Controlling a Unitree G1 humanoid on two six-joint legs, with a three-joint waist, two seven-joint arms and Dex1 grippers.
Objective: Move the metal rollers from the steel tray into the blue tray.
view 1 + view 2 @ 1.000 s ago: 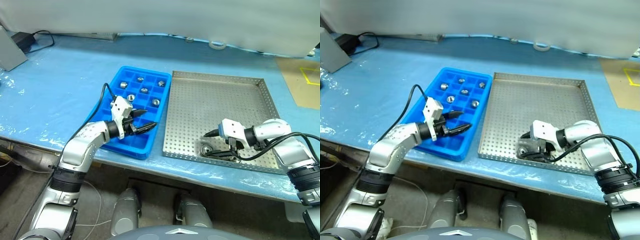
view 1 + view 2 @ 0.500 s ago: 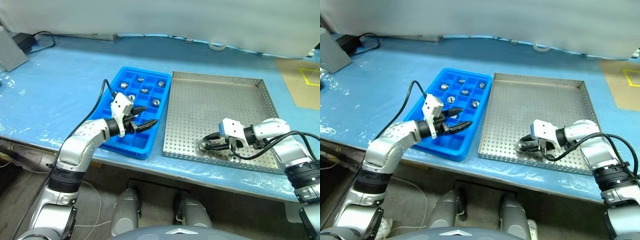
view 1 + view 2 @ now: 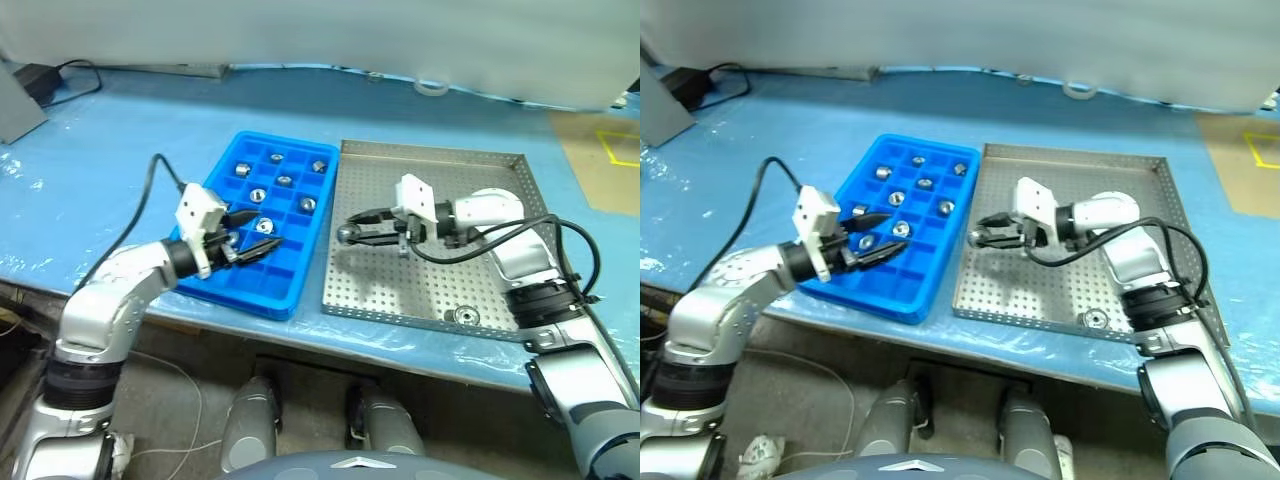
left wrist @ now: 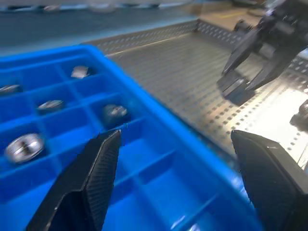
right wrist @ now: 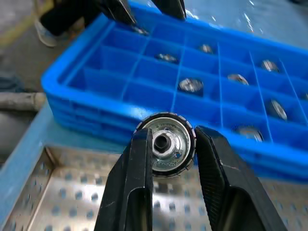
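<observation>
Between the right gripper's (image 3: 982, 232) two black fingers: one metal roller (image 5: 169, 144), clamped and lifted off the steel tray (image 3: 1080, 190).

Carried bore-outward, it faces the blue tray (image 3: 855, 285) just ahead, probably bound for a free compartment. One roller (image 3: 1095, 319) lies behind on the steel tray. Left gripper (image 3: 872, 245) hangs spread and empty over the blue tray's near compartments, perhaps standing clear.

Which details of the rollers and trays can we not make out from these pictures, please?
- Roller count in the blue tray: in the left eye view the left end effector covers some compartments.
- Near compartments in the left wrist view: blurred, contents unclear.
- Roller held by the right end effector: its black fingers hide its sides.
- Lone roller left in the steel tray: too small for detail.
</observation>
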